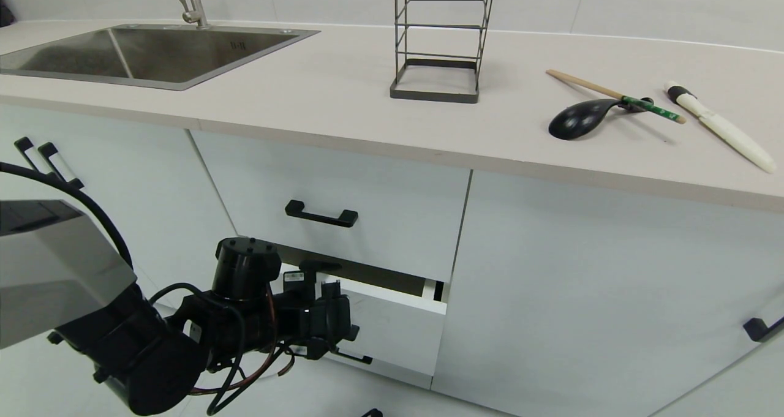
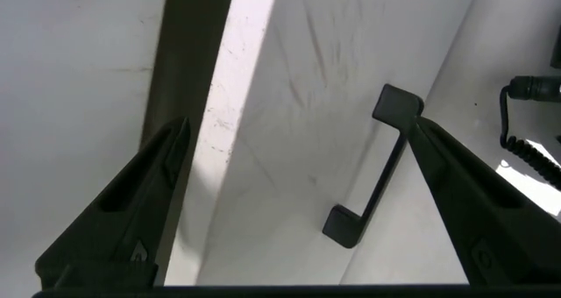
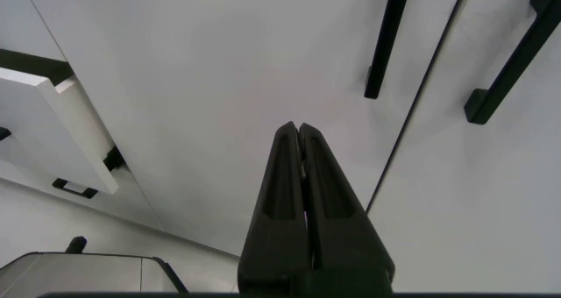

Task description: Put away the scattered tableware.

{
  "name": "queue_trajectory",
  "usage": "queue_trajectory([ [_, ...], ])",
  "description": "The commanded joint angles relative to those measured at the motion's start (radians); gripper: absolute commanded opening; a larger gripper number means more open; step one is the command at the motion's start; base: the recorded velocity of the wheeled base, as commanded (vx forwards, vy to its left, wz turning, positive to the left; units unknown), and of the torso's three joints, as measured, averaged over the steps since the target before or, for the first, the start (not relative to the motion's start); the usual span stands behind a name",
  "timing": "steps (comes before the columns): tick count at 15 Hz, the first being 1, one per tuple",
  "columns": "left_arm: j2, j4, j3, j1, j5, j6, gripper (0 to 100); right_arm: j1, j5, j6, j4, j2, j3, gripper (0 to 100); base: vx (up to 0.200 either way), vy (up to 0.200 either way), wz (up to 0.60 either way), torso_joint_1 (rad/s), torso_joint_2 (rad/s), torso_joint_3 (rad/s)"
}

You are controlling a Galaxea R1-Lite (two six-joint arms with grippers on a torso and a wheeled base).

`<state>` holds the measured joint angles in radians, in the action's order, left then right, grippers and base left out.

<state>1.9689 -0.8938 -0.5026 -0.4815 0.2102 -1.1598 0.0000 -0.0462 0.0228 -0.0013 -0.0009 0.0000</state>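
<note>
In the head view a black spoon (image 1: 579, 120), a wooden chopstick (image 1: 612, 92) resting across its handle, and a white utensil (image 1: 723, 126) lie at the right end of the tabletop (image 1: 318, 98). A wire rack (image 1: 435, 95) stands mid-counter and a sink (image 1: 122, 81) sits at the left. Below, the lower drawer (image 1: 392, 325) stands slightly open, and the left gripper (image 1: 343, 331) is at its black handle (image 1: 358, 358). In the left wrist view the fingers (image 2: 123, 219) are spread wide, with that handle between them, close to one finger; I cannot tell whether it touches. In the right wrist view the right gripper (image 3: 300, 127) has its fingers pressed together, holding nothing, before white cabinet doors (image 3: 219, 70).
</note>
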Motion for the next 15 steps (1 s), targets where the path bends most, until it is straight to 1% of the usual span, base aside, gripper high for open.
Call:
queue_trajectory([
  [1,0.008,0.000,0.002,0.000,0.000,0.000,100,0.000,0.000,0.000,0.000,0.001,0.000,0,0.000,0.000,0.00,0.000,0.00,0.000],
  [7,0.008,0.000,0.030,-0.002,0.014,-0.001,100,0.000,0.000,0.000,0.000,0.001,0.000,0,0.000,0.000,0.00,0.000,0.00,0.000],
  [14,-0.035,-0.007,0.105,-0.003,0.014,-0.003,100,0.000,0.000,0.000,0.000,0.001,0.000,0,0.000,0.000,0.00,0.000,0.00,0.000],
  [15,-0.061,-0.008,0.131,-0.008,0.014,-0.001,100,0.000,0.000,0.000,0.000,0.001,0.000,0,0.000,0.000,0.00,0.000,0.00,0.000],
])
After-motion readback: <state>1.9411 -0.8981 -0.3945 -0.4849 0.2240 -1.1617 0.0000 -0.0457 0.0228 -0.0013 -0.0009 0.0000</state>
